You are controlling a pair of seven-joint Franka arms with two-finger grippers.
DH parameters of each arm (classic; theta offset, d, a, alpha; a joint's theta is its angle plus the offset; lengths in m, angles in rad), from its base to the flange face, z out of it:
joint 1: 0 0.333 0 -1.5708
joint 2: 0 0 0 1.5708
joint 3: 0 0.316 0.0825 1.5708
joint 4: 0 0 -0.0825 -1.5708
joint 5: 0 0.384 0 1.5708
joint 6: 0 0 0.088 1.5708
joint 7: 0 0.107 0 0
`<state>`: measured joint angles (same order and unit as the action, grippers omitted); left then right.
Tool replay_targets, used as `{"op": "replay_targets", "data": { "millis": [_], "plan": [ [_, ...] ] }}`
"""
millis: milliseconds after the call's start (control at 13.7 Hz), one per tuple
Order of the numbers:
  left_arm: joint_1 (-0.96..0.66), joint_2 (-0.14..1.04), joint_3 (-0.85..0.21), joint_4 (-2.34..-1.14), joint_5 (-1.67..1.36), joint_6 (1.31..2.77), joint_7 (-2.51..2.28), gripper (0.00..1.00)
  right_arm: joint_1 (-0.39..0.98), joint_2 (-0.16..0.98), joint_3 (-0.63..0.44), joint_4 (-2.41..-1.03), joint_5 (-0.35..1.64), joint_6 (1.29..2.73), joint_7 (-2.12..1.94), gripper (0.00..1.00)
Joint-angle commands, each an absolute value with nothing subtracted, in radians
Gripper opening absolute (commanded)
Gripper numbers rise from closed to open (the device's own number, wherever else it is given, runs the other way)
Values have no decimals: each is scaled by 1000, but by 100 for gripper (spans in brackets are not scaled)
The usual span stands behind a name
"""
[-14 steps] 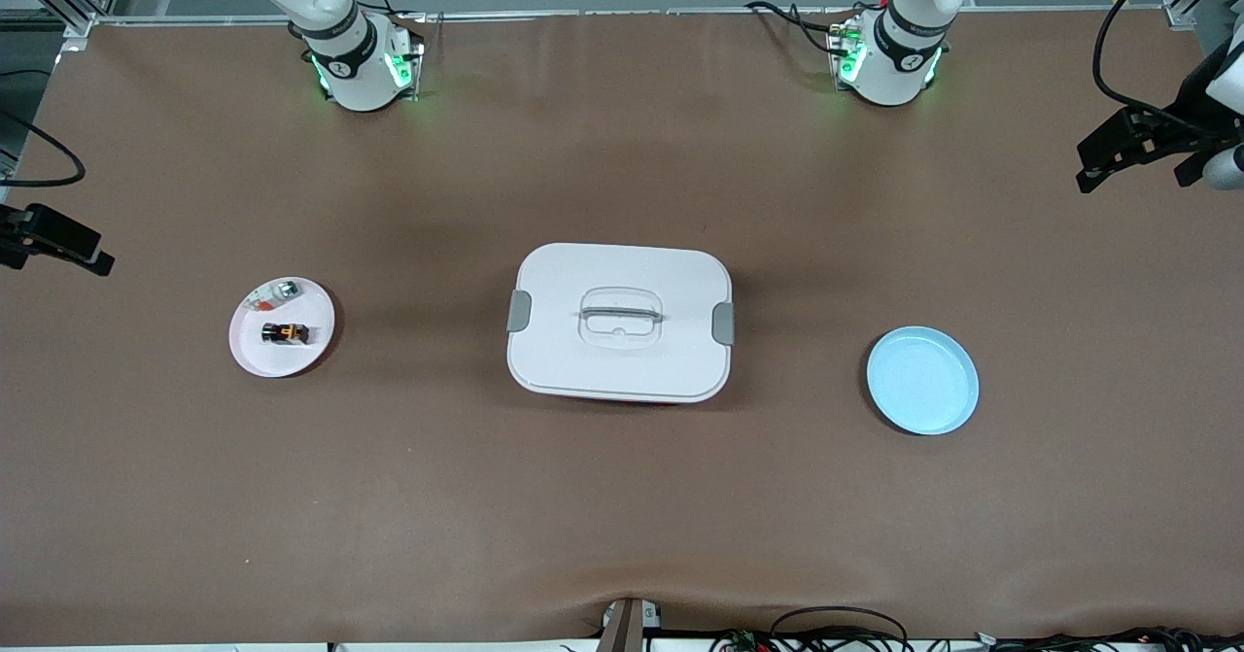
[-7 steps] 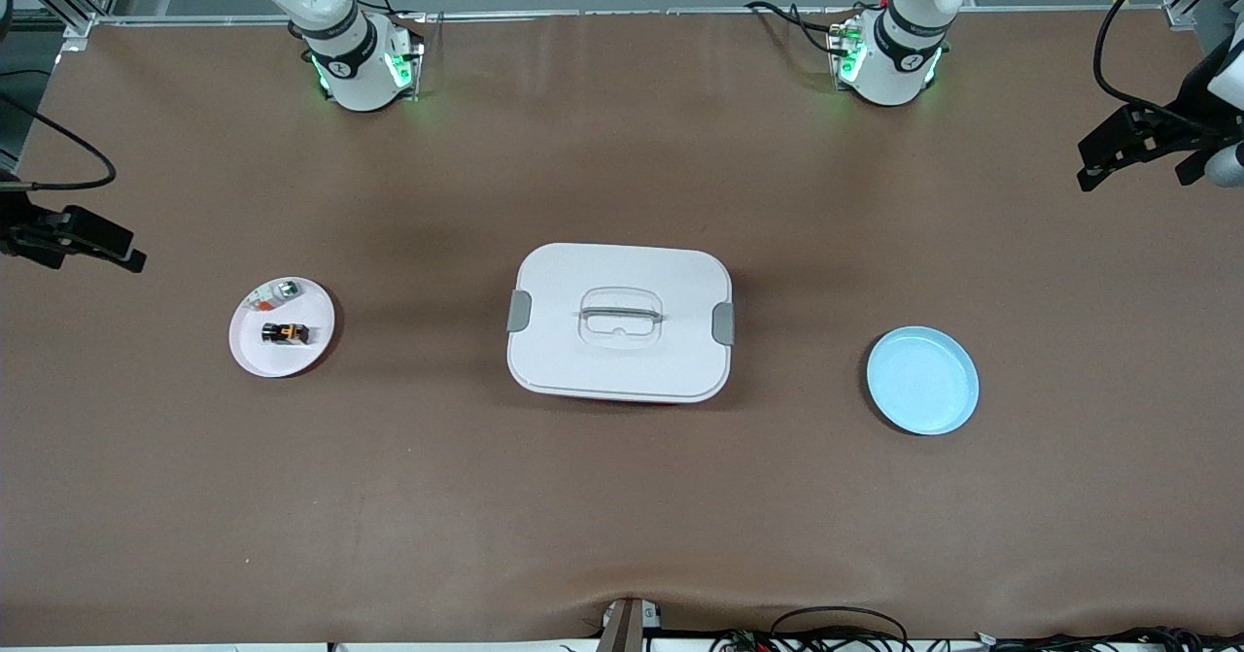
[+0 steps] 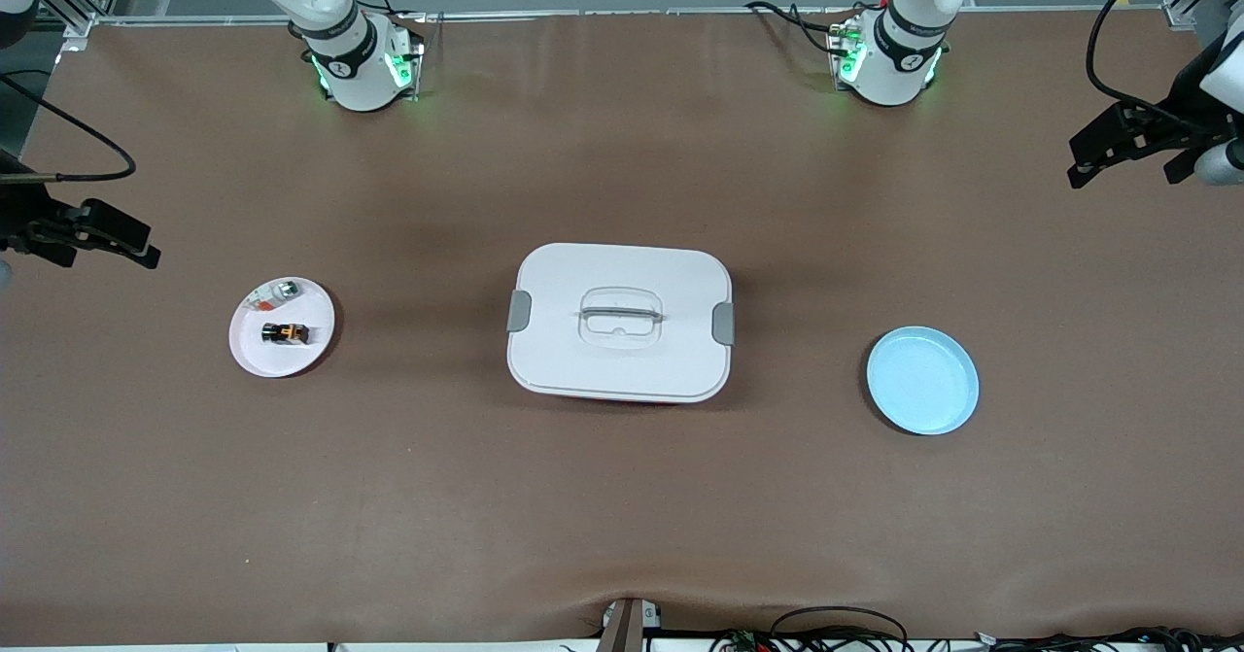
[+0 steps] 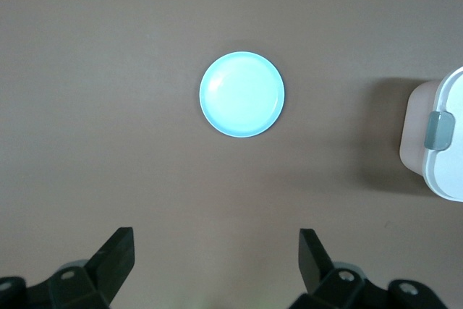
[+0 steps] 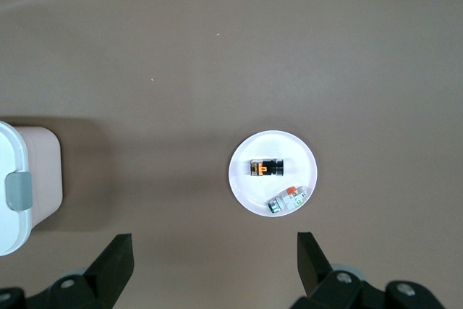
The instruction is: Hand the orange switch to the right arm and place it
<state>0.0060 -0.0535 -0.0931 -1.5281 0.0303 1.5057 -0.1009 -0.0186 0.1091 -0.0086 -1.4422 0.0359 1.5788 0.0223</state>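
Right wrist view shows the right gripper [image 5: 210,265] spread wide, high over the counter [image 3: 622,497] near the white plate [image 5: 242,179] holding the orange switch [image 5: 267,167]. Left gripper [image 4: 213,258], also spread, waits above the blue plate [image 4: 241,94]. Switch looks light, rigid; grip its black sides. Open room all around.

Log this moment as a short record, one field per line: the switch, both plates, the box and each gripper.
orange switch: lying on the white plate, beside a small whitish-clear piece
blue plate: toward the left arm's end
lidded white box: mid-table, between the plates
right gripper: open, above the table near the white plate
left gripper: open, above the table near the blue plate
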Motion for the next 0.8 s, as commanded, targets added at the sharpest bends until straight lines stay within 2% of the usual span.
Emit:
{"op": "replay_targets", "data": {
  "millis": [0, 731],
  "plan": [
    [8, -72, -97, -1534, 12, 1490, -78, 100, -25, 100, -5, -1440, 25, 1575, 29, 100],
    [12, -69, -112, -1520, -3, 1471, -84, 100, -23, 101, -5, -1439, 25, 1577, 29, 100]
  ]
}}
